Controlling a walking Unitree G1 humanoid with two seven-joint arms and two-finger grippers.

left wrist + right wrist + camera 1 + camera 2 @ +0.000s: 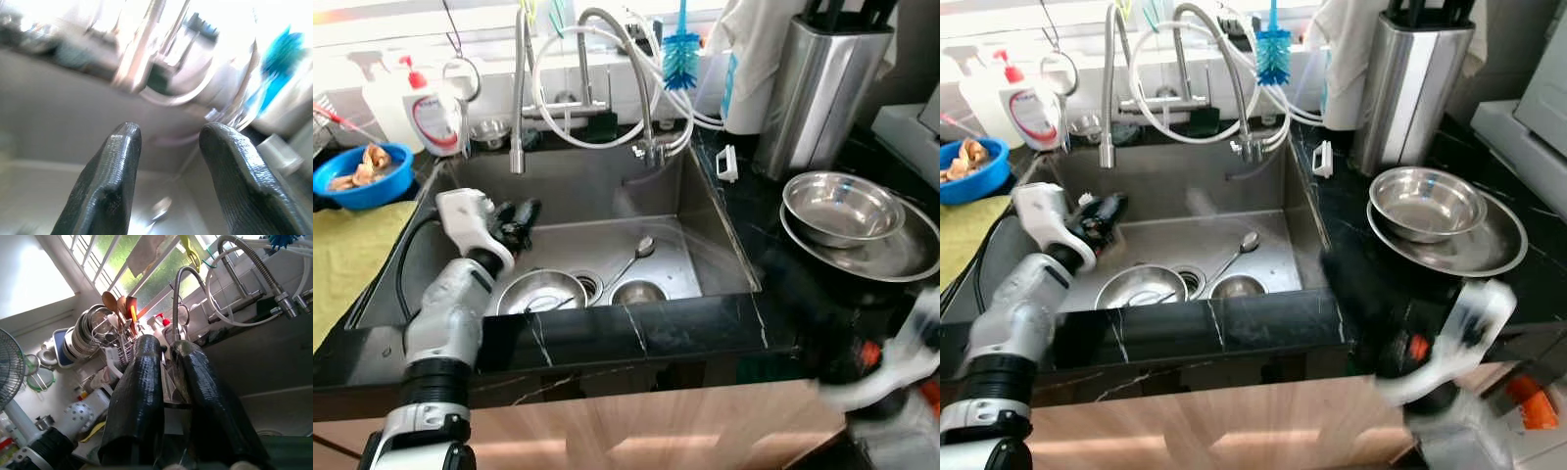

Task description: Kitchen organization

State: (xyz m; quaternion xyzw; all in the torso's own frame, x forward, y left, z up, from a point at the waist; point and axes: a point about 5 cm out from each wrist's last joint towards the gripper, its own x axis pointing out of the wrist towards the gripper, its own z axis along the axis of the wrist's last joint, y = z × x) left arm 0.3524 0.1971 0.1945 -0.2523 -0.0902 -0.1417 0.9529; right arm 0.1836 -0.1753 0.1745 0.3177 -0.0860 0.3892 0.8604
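left gripper (521, 223) reaching over the sink (700, 211) from its left wall, fingers (110, 186) spread apart, holding nothing. right gripper (166, 352) low at the counter's front edge, blurred, fingers nearly together with a thin gap, nothing between them. down in the basin: steel bowl (541, 291) just beside the drain (588, 287), smaller bowl (637, 292) on the drain's other side, spoon (636, 255) lying behind them. on the right counter, stacked steel bowls (842, 206). further back, knife block (822, 83), faucets (612, 69), blue brush (680, 54), soap bottle (433, 113), blue bowl (362, 174).
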